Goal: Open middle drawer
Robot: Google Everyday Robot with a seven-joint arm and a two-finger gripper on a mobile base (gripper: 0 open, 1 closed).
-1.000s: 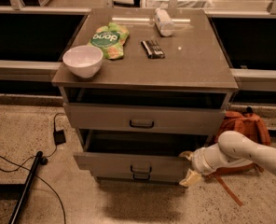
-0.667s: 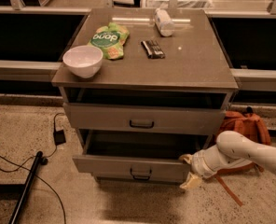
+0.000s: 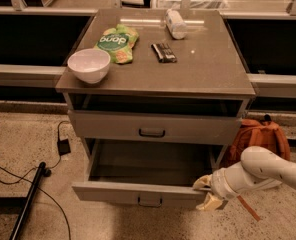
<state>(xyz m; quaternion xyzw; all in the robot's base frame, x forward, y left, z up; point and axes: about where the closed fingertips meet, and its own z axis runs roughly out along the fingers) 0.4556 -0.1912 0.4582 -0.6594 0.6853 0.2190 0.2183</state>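
A speckled floor (image 3: 33, 144) with black cables (image 3: 62, 145) lies left of a grey cabinet (image 3: 213, 64). On top, from the left, are a white bowl (image 3: 89, 65), a green snack bag (image 3: 116, 43) whose upside-down lettering seems to read "dong", a dark bar (image 3: 164, 52) and a white bottle (image 3: 176, 24), both illegible. Below the upper drawer (image 3: 108, 125), the middle drawer (image 3: 113, 193) has slid further out than a second ago and now shows most of its plain interior, so the opening looks nearly done. The gripper (image 3: 206, 193) is at the front panel's right end, its jaws part open around that panel. An orange backpack (image 3: 260, 136) sits beyond.
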